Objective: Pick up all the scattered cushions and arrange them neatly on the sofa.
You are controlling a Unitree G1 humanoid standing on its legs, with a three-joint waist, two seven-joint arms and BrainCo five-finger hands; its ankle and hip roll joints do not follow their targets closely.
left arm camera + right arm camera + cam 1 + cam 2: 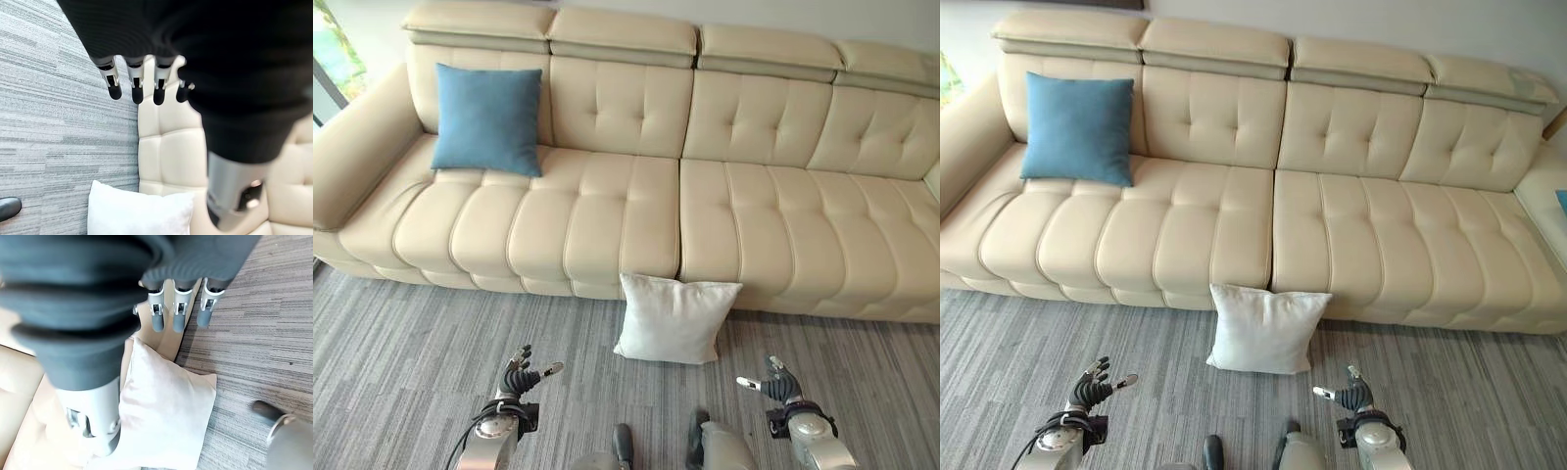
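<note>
A white cushion [673, 318] leans on the grey carpet against the front of the cream sofa [607, 215], near its middle seam. A blue cushion [488, 118] stands upright against the sofa's backrest at the left end. My left hand [519, 379] hovers well above the carpet, left of the white cushion, fingers relaxed and holding nothing. My right hand [773, 384] hovers to the cushion's right, likewise open and apart from it. The white cushion [139, 215] appears past the left hand's fingers [135, 88], and the white cushion [166, 411] lies close below the right hand's fingers [178, 313].
The long tufted sofa spans the whole width, with an armrest [357, 147] at the left. Grey striped carpet [401, 362] covers the floor in front. A bit of something blue [1561, 201] shows at the sofa's far right edge.
</note>
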